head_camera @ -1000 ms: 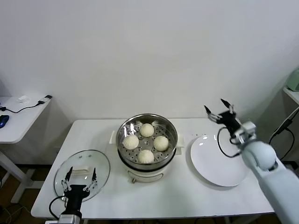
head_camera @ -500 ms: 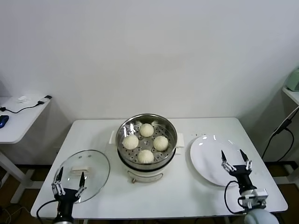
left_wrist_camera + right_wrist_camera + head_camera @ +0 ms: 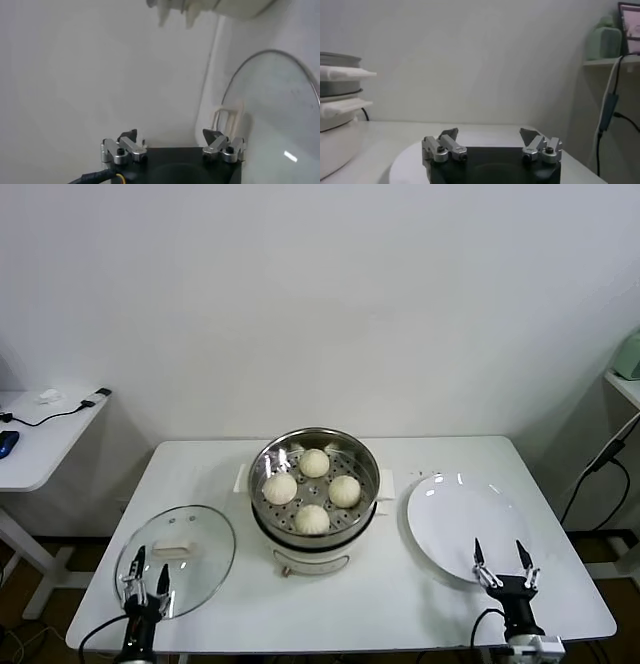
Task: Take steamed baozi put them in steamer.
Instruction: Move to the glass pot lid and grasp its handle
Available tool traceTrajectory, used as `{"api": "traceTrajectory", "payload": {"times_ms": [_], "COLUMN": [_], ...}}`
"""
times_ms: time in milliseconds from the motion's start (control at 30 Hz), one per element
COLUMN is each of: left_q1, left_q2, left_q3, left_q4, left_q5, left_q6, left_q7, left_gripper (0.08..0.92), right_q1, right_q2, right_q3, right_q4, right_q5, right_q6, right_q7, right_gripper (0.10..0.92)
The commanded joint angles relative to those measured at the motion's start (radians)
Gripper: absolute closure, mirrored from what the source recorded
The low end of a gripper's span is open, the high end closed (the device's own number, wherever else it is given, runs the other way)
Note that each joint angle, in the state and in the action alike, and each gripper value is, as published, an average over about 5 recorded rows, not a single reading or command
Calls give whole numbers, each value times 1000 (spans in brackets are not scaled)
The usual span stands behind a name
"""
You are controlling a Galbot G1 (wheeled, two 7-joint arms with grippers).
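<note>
Four steamed baozi (image 3: pixel 312 489) sit inside the steamer (image 3: pixel 314 492) at the middle of the white surface (image 3: pixel 400 604), arranged in a loose ring on its perforated steel tray: one toward the wall, one toward the robot, and one on each side. The buns sit close together but apart, each upright on its flat base.

The steel pot rests on its cream-white base, its pale side handles projecting left and right.

A flat white plate (image 3: pixel 462 524) lies just to the right of the steamer, with nothing on it. A round glass lid (image 3: pixel 176 558) lies flat to the left of the steamer, near the front-left corner of the surface, its pale handle standing up on top of the glass.

The left pincer (image 3: pixel 145 577) hangs low at the near edge of the surface, over the front rim of the glass lid, its fingers spread wide and holding nothing. In the left wrist view the same pincer (image 3: pixel 172 142) shows its two tips well apart, with the lid's curved rim beside them.

The right pincer (image 3: pixel 499 562) hangs at the near edge of the plate, likewise spread wide and empty. The right wrist view shows its fingertips (image 3: pixel 447 135) standing apart above the plate's rim, with the steamer's side off at the edge of the frame.
</note>
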Motion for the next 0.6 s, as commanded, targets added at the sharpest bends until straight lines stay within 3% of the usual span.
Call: {"api": "traceTrajectory", "payload": {"times_ms": [33,600], "left_q1": [-97,-214], "left_q2": [-10,19], "left_q3": [12,29], "left_q4": [91,211], "left_q5": [146,127], "left_q6": [93,87], "left_q7": [-5,29], "left_gripper": [177,177], "right_q1": [-45,-58], "right_q2": [46,44], "right_q3": [18,58], "right_q4": [7,41], "right_q5": [-40,-27], "right_q6": [40,34], "right_q7": [11,10], "right_gripper": [203,203]}}
